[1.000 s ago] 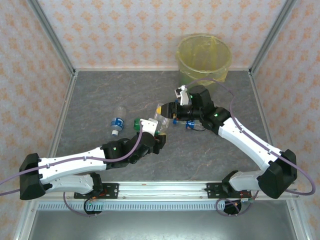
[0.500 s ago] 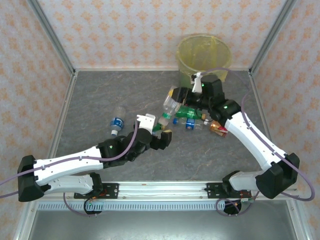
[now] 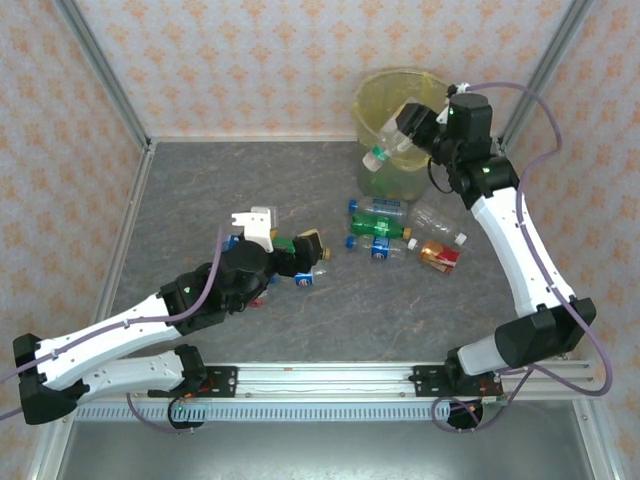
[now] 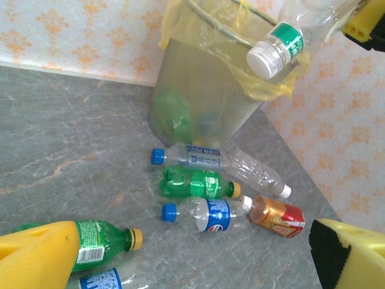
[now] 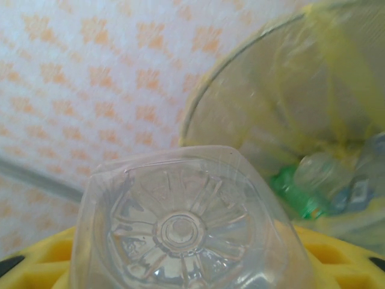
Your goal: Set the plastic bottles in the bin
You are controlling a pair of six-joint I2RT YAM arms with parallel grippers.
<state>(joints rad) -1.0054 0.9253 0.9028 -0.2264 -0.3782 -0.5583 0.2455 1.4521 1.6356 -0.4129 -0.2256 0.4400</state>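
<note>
Top external: right gripper [image 3: 420, 125] clamps a clear bottle [image 3: 393, 143], with the bin [image 3: 375, 95] beneath it. Left gripper [image 3: 300, 250] is wide open and empty.
Left wrist: cap [image 4: 263, 60] overhangs the rim [image 4: 240, 39].
Right wrist: bin ahead.
Risk: if released here, the bottle may tip outside.

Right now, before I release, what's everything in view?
table: one, grey.
bin: one, yellow-lined, far side of table, bottles inside.
held bottle: one, clear, green label, tilted cap-down at the bin's rim.
green bottles: two, yellow caps, lying on table, one before bin, one by left gripper.
clear bottles: at least five, blue or red labels, lying on table, mostly before bin.
left gripper: one, yellow fingers, open.
right gripper: one, shut on held bottle.
</note>
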